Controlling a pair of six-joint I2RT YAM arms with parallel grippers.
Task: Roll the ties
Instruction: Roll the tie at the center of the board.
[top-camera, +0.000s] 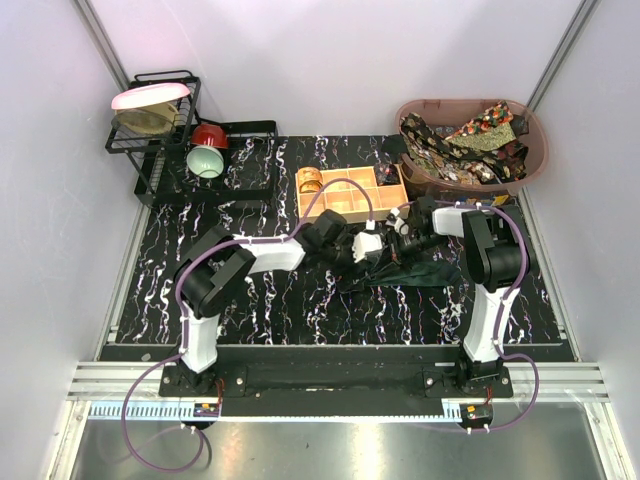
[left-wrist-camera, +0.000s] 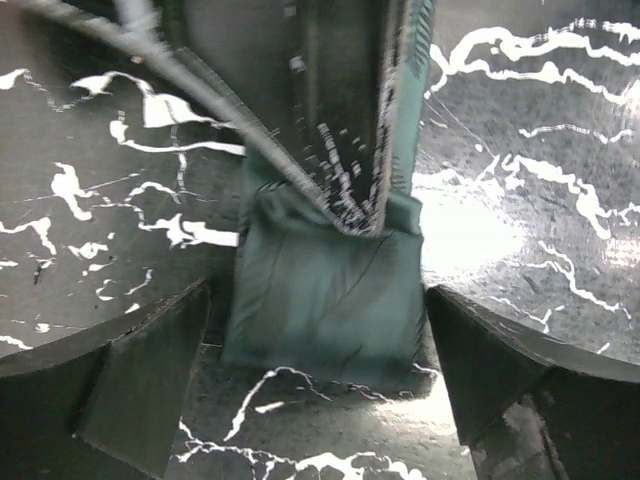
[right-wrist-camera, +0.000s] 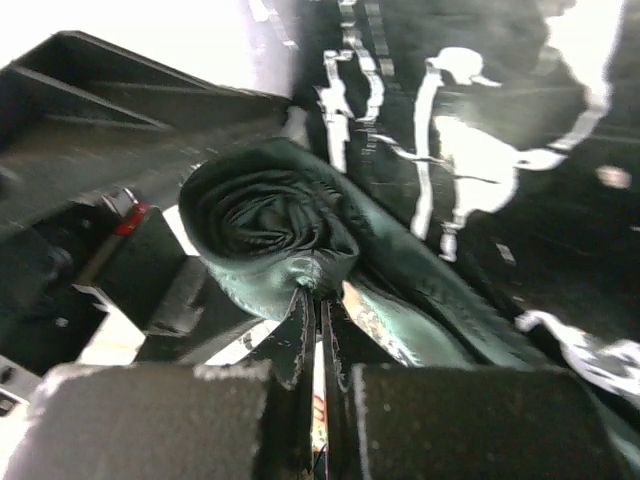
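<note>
A plain dark green tie (top-camera: 415, 272) lies on the black marbled table between my two grippers. In the right wrist view one end of the tie is wound into a loose roll (right-wrist-camera: 265, 215), and my right gripper (right-wrist-camera: 320, 300) is shut on the roll's lower edge, pinching the fabric. In the left wrist view an unrolled stretch of the green tie (left-wrist-camera: 320, 300) sits flat on the table between my left gripper's (left-wrist-camera: 320, 400) fingers (left-wrist-camera: 140, 390), which stand wide open and clear of the cloth on both sides. The patterned ties (top-camera: 465, 145) are heaped in the basket.
A tan wooden box (top-camera: 350, 192) with compartments stands just behind the grippers. The pink oval basket (top-camera: 535, 150) is at the back right. A black dish rack (top-camera: 160, 120) with a plate, a red bowl (top-camera: 208, 135) and a pale cup (top-camera: 205, 160) stand at the back left.
</note>
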